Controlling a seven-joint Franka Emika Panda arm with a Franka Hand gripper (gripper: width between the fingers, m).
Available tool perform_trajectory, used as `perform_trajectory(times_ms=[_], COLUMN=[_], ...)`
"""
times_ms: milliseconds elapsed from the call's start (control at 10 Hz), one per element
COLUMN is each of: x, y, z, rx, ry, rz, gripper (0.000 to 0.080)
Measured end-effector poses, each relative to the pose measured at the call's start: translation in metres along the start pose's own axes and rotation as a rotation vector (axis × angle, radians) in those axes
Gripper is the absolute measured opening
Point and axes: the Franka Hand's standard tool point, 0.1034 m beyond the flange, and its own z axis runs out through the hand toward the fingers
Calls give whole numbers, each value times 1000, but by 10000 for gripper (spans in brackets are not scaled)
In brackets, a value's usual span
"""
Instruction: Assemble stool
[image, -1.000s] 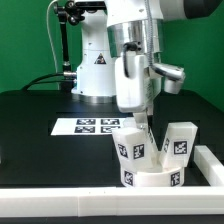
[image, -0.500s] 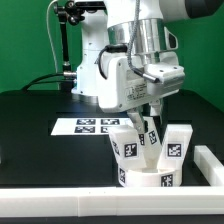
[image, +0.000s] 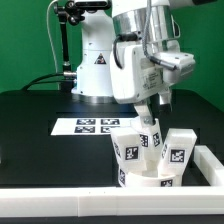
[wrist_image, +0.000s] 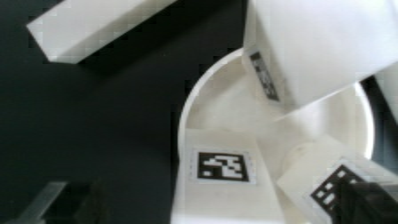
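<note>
Scanning L to R in ext view: marker board (image: 92, 126) flat on table; seat (image: 152, 177) sits in the rail (image: 212, 170) corner w/ one leg (image: 131, 151) standing on its L side, another (image: 178, 148) on R. Gripper (image: 149, 118) around the top of the middle leg (image: 149, 139), fingers spread, holding nothing. All 3 legs look placed; whether they're fully screwed in can't be told

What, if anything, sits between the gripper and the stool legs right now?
Nothing visible does. The gripper hangs open around the top of the middle leg standing on the round seat. The marker board lies off to the exterior view's left.
</note>
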Motion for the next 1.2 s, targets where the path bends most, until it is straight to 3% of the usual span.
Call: perform_trajectory(times_ms=[300,700,800,1200], x=[1,-5,-8,-9], y=[-1,-3,-6,-8], z=[0,-2,-2,-2], rx=[1,-38,-64,-72], ry=[0,48,42,34], rz=[-209,-817,-953,-1196], gripper=[649,649,649,649])
